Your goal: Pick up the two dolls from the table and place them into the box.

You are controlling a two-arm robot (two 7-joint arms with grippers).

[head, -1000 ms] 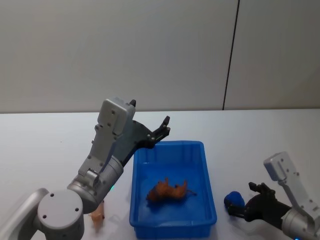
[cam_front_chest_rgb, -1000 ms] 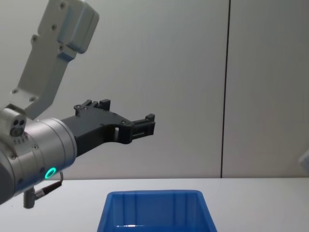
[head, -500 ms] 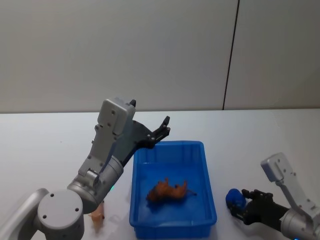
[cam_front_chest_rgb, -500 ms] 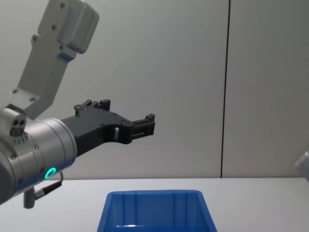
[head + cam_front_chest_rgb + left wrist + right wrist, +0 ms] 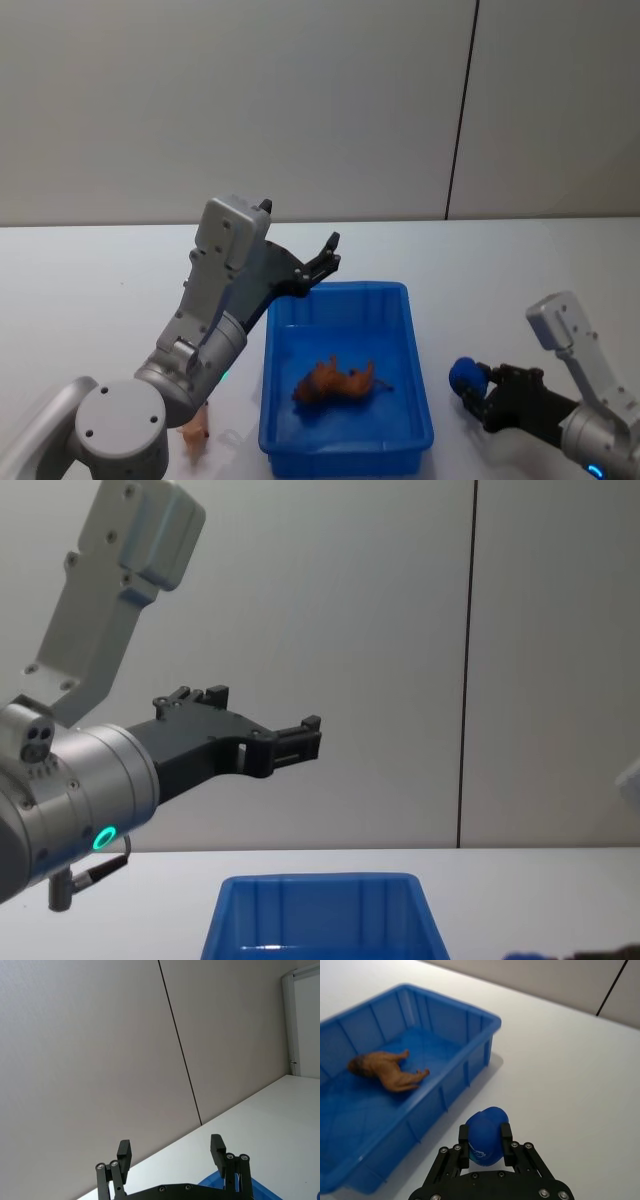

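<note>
Our right gripper [image 5: 485, 1144] has risen slightly, clenched on the blue doll [image 5: 486, 1121] just right of the box [image 5: 345, 460]. A peach doll [image 5: 193, 432] lies on the table [image 5: 80, 300] left of it; a brown doll [image 5: 335, 381] lies inside. Beyond, our left gripper [image 5: 170, 1152] hangs spread.

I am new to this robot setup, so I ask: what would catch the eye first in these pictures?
A bright blue open-topped plastic box sits mid-table with an orange-brown toy animal lying inside. Right of it, the right gripper has its fingers shut on a rounded blue doll. The left gripper hangs open above the box's far left corner, and a small peach-pink doll lies on the white table by the left arm.
</note>
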